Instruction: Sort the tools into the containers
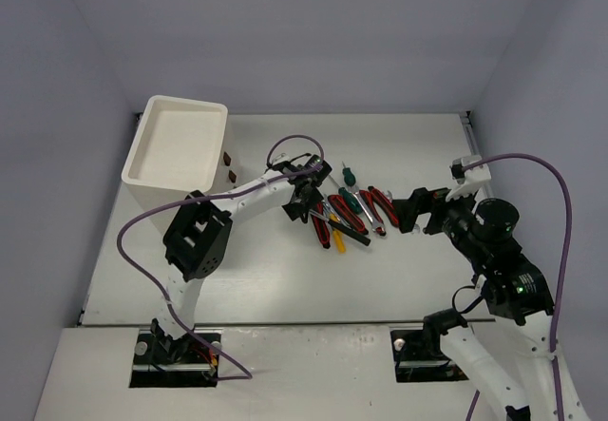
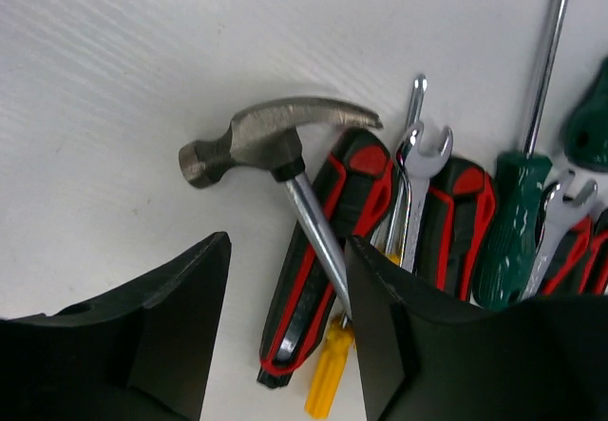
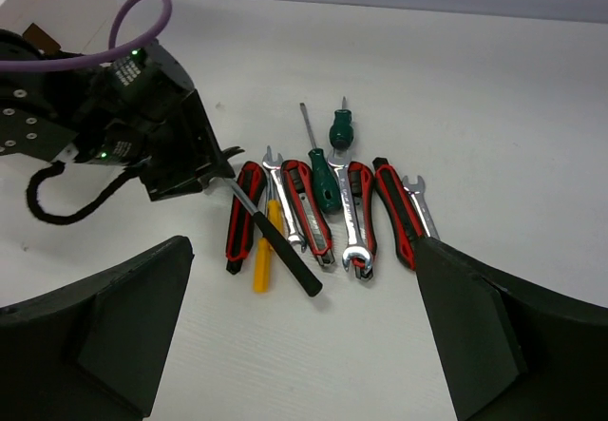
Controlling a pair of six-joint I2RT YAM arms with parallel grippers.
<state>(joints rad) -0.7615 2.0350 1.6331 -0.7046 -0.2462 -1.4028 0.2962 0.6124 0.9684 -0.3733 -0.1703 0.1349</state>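
Note:
The tools lie in a row mid-table (image 1: 347, 214). A steel-headed hammer (image 2: 271, 138) lies with its black handle (image 3: 285, 248) slanting over a yellow screwdriver (image 3: 262, 255) and a red-and-black utility knife. Silver wrenches (image 2: 423, 179) and green screwdrivers (image 3: 325, 176) lie beside them. My left gripper (image 2: 285, 345) is open, low over the row's left end. The hammer shaft passes between its fingers, against the right finger (image 2: 427, 345). My right gripper (image 3: 299, 345) is open and empty, raised right of the row (image 1: 410, 214). The white cabinet (image 1: 176, 145) stands at the back left.
The cabinet's drawers show small dark-red handles (image 1: 228, 160) facing the tools. A purple cable (image 1: 290, 145) loops over the left arm. Grey walls close the table on three sides.

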